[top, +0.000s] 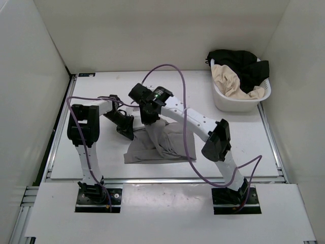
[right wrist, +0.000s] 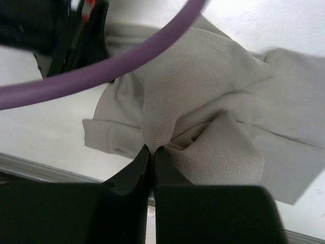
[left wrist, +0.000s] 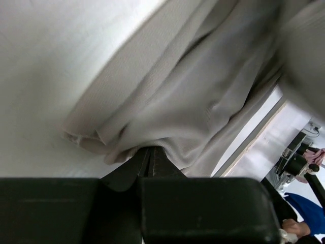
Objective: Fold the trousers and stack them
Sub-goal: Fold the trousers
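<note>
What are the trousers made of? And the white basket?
The trousers look like soft, thin knit cloth, matte grey: fine ribs show, and they bunch into loose folds. The basket is probably hard plastic, smooth white, keeping its stiff shape.

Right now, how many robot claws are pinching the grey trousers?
2. The left gripper is shut on the trousers at their left side. The right gripper is shut on a bunched fold near their far edge. Both grips show clearly.
</note>
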You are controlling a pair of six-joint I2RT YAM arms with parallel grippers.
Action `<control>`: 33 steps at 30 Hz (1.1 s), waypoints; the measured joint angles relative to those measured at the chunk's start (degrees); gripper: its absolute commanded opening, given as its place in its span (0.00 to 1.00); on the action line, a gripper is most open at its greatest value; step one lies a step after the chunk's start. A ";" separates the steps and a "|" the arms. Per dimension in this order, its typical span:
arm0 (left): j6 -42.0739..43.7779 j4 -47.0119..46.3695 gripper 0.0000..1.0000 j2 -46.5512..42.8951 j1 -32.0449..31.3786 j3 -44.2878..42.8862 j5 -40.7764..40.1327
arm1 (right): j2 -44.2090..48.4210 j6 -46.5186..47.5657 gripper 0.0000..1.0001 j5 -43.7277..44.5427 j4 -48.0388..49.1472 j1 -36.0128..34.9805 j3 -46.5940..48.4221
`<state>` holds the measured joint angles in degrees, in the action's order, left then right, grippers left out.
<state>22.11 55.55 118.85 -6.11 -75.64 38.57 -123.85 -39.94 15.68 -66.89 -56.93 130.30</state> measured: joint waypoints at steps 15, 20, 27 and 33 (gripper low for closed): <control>-3.08 -1.79 0.53 1.90 10.93 -9.14 -4.28 | -6.05 13.31 0.66 -12.96 13.84 -5.46 -0.83; -1.05 -1.11 0.69 1.46 12.44 -14.67 -10.45 | -1.79 16.11 0.63 -9.68 18.01 -8.35 -7.41; 3.58 0.63 0.85 -13.62 3.50 -10.75 -7.19 | 26.32 6.97 0.65 2.89 21.27 -2.60 -38.42; 4.44 -0.76 0.85 -18.73 -7.39 -7.19 -4.28 | 42.75 -0.63 0.65 5.22 23.37 8.20 -58.31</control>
<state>26.55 54.78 100.12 -13.50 -82.83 34.28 -81.10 -40.58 20.91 -43.53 -48.73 71.99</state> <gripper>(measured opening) 0.841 0.650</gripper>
